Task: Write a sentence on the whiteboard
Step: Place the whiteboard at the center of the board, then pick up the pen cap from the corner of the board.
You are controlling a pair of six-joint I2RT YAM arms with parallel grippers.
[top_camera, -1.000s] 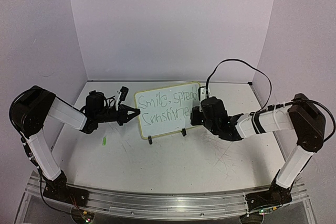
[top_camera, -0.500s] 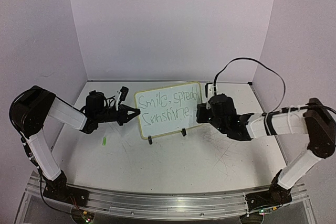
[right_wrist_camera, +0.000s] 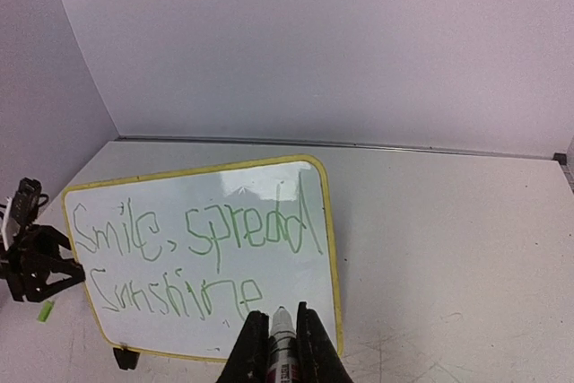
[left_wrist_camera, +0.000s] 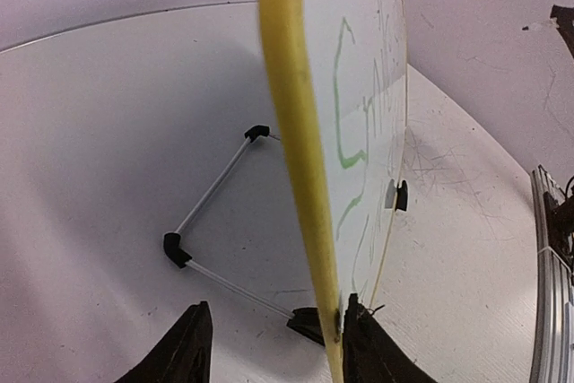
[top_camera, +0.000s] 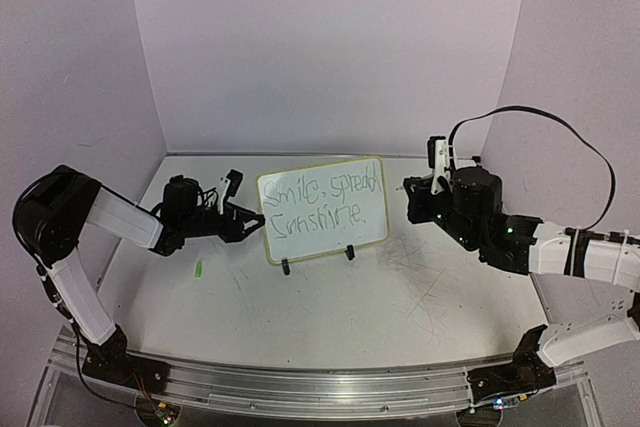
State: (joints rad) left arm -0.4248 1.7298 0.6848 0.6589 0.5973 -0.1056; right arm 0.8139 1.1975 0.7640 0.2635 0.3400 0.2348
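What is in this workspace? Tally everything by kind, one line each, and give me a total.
Whiteboard: 1
Marker: 1
Small green piece: 1
End effectors: 2 (left end effector, right end effector)
Total: 5

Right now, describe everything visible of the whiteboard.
The whiteboard is a small white rectangle with rounded corners and a thin pale yellow frame. It stands nearly upright, tilted slightly back on a wire stand, with two black feet on the table. On its face, green handwriting in two lines reads "Smile, spread sunshine." The left gripper straddles its left edge, jaws open.
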